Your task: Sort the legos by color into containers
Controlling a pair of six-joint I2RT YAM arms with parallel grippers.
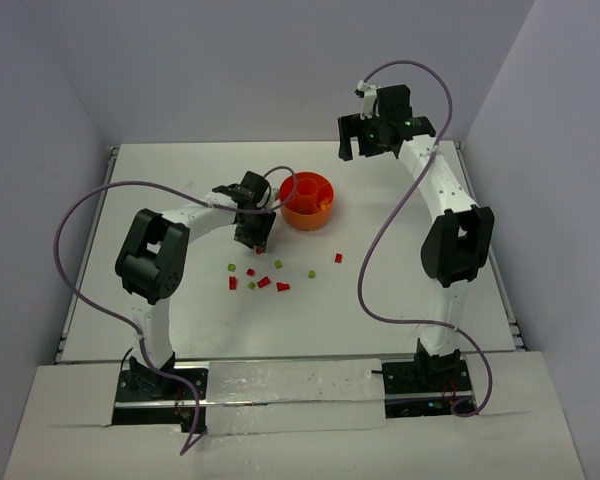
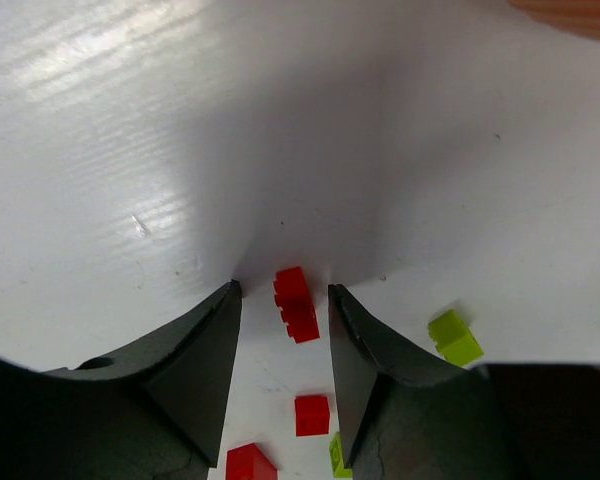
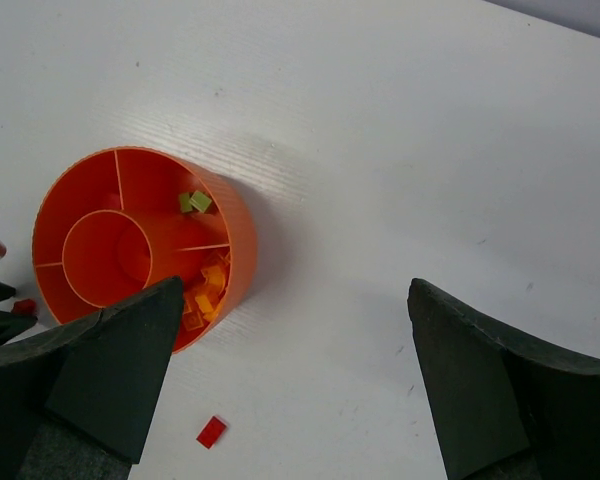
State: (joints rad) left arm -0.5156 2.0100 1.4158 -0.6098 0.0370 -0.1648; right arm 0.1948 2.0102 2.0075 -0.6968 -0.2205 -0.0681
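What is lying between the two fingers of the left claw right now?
One red lego lies on the white table inside the open left claw, touching neither side. The left wrist view shows it.

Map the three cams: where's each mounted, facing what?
Top external: above and behind the bases, looking down over the table; left arm and right arm show.
Left wrist: low, facing down at a red lego between the left gripper's fingers.
Right wrist: high, facing down at the orange bowl; one of the right gripper's fingers partly hides it.
Shared: top and right wrist both show the bowl.
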